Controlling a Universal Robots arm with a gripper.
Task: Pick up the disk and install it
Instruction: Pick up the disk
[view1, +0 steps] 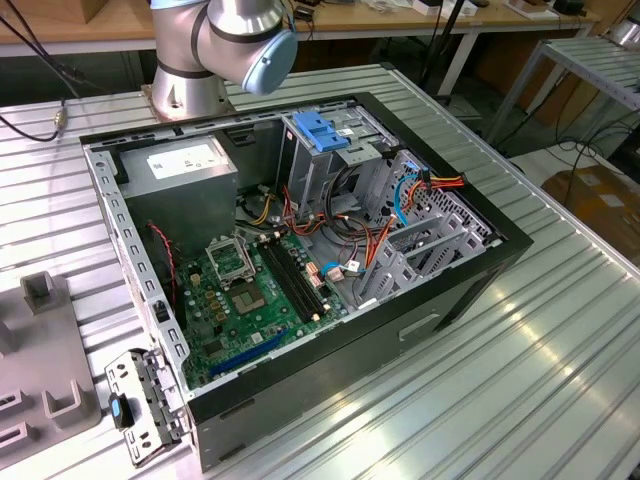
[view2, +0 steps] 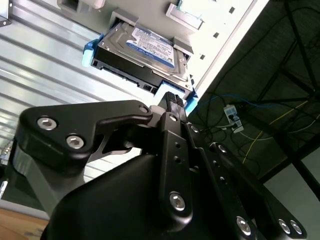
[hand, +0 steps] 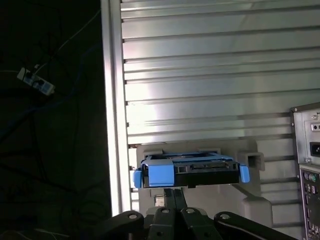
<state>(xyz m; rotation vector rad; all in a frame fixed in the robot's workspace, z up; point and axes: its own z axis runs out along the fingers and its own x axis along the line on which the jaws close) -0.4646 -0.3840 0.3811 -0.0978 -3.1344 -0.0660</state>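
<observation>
My gripper (view2: 172, 99) is narrow: the two fingers lie together with no gap that I can see, and nothing is clamped between them. The tips sit right at the end of the disk (view2: 140, 50) that faces me, by one blue side rail; I cannot tell whether they touch it. The disk stands upright, label to the side, in a grey holder (hand: 255, 195) on the ribbed metal surface (hand: 200, 75), close to that surface's edge. The computer case (hand: 306, 165) shows its rear panel just beside the holder. In the exterior view the case lies open on the surface, and my arm (view1: 225, 40) rises beyond its far side. A grey cage with a blue top (view1: 322, 130) stands inside at the far end.
</observation>
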